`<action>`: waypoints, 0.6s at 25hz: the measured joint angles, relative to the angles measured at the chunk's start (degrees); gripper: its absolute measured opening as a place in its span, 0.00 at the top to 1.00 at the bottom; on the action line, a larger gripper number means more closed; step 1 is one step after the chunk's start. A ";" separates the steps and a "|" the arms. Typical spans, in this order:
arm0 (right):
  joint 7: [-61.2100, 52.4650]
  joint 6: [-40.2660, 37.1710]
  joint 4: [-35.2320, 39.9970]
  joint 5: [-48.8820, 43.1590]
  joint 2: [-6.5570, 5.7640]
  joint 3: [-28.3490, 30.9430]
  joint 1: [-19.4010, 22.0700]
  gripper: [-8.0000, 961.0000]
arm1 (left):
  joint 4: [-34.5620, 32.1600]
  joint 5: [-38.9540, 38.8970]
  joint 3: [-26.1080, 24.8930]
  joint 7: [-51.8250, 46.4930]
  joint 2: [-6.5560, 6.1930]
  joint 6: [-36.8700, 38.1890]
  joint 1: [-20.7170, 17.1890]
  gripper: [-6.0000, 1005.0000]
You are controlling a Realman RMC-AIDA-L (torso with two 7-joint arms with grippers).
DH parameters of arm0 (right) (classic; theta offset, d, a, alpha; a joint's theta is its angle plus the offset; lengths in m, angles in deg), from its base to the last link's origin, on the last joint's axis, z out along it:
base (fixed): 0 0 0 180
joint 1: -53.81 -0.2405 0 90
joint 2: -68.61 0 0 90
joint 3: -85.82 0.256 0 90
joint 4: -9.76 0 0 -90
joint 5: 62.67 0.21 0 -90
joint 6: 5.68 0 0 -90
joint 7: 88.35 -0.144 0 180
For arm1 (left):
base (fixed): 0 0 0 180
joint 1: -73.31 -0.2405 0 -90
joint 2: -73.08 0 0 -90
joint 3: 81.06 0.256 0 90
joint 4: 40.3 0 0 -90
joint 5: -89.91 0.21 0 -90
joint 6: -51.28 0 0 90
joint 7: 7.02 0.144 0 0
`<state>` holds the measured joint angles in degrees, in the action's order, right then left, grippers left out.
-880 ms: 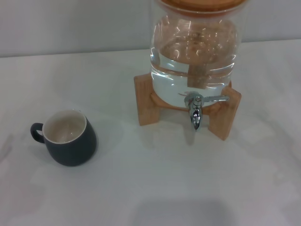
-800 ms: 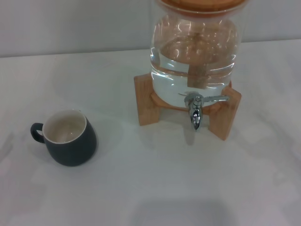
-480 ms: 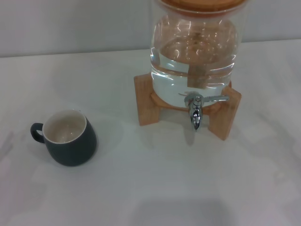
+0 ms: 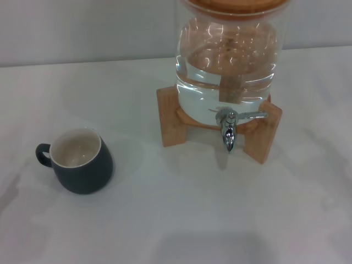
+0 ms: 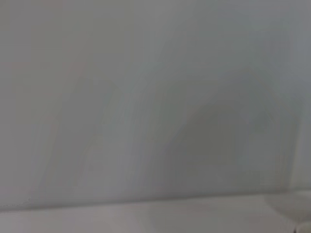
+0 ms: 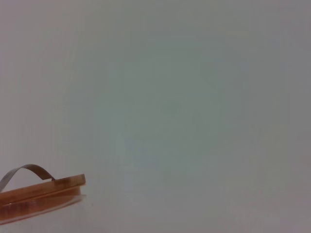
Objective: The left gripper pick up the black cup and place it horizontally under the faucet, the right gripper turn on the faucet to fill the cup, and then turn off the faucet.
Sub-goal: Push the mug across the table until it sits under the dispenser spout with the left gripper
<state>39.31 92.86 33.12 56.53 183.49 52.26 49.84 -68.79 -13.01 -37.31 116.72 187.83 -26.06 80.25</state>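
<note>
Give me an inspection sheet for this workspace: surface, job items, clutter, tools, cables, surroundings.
Surface: plain white tabletop, dry as far as visible.
Job's things: squat dark charcoal mug with cream inside stands upright on the robot's left, handle pointing left, apart from the dispenser. Small chrome faucet points its spout down, lever out sideways to the right; no water is running.
Dispenser: clear glass jar holding water sits on a wooden stand; its wooden lid with a metal strap handle shows in the right wrist view.
Clutter: nothing seen.
Tools: neither the left nor the right tool is in view.
Cables: nothing seen.
Surroundings: plain grey wall behind the table.
</note>
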 joint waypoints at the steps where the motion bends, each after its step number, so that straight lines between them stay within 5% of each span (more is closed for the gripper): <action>1: -0.04 -0.27 0.09 -0.02 -0.01 -0.01 -0.23 0.20 | 0.17 0.18 0.01 0.32 0.10 0.35 -0.08 0.18; 9: -0.39 -0.80 0.21 -0.10 -0.09 -0.55 -1.35 0.20 | 0.17 1.20 0.07 4.86 3.31 5.29 0.68 0.18; 15: -0.39 -0.80 0.14 -0.12 -0.10 -0.57 -1.09 0.20 | 0.75 2.83 0.35 5.63 4.10 7.91 2.69 0.18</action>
<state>38.91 92.05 33.26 56.41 183.39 51.68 48.75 -68.04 -10.18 -36.96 122.35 191.94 -18.16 82.94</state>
